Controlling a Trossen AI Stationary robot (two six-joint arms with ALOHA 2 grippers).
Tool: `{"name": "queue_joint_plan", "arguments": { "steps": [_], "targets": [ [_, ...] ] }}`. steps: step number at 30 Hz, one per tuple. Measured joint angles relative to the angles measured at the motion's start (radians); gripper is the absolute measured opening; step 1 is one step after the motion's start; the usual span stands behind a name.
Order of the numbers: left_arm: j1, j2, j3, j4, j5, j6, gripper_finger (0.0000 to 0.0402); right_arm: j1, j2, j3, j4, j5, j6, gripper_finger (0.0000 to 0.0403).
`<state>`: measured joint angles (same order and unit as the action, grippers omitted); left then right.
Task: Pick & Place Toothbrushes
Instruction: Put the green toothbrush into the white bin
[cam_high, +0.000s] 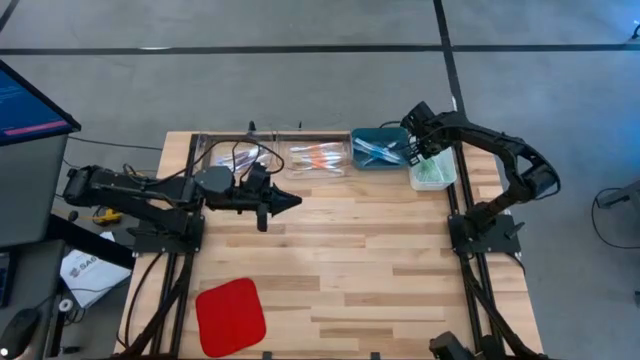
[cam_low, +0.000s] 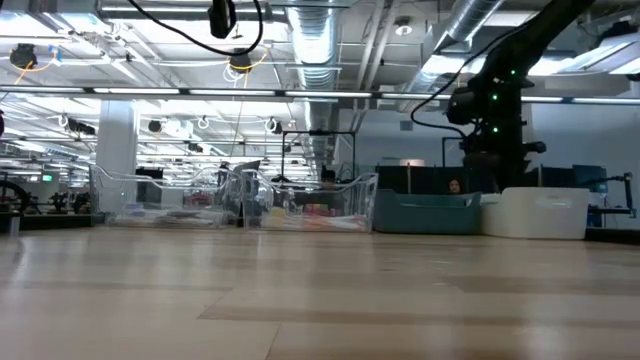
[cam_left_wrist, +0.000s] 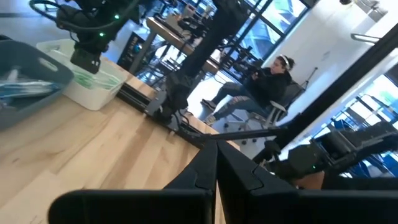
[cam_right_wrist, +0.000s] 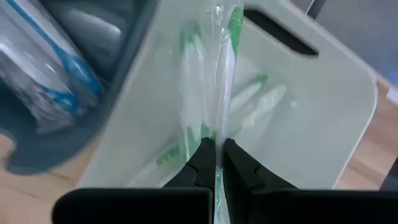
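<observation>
Pale butcher-block desk (cam_high: 350, 260) carries one red pad (cam_high: 230, 315) at its near edge and four bins along the far edge, where the right gripper (cam_right_wrist: 216, 155), jaws clamped on a green toothbrush (cam_right_wrist: 225, 74), hangs over the white bin (cam_high: 433, 175), while the left gripper (cam_high: 285, 201), jaws shut empty, waits mid-desk.

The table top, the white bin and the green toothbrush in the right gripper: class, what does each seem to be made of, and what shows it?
Table top: wood planks, pale, visible grain and seams. White bin: likely moulded plastic, smooth, matte, with a cut-out handle slot. Green toothbrush, held by the shut right gripper: apparently plastic inside a clear glossy wrapper, judging by its sheen.
</observation>
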<state>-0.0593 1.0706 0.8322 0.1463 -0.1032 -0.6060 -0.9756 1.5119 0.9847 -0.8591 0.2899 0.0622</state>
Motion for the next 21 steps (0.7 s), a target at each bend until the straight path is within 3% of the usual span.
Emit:
{"name": "queue_joint_plan", "arguments": {
  "steps": [12,21],
  "targets": [
    [0.053,0.000,0.000,0.015,-0.019,-0.005,0.0000,0.024,-0.001,-0.073,0.048,0.075,-0.100,0.0015],
    [0.054,0.000,0.000,0.020,-0.040,-0.003,0.0000,0.038,-0.001,-0.090,0.055,0.078,-0.118,0.0073]
  ]
}}
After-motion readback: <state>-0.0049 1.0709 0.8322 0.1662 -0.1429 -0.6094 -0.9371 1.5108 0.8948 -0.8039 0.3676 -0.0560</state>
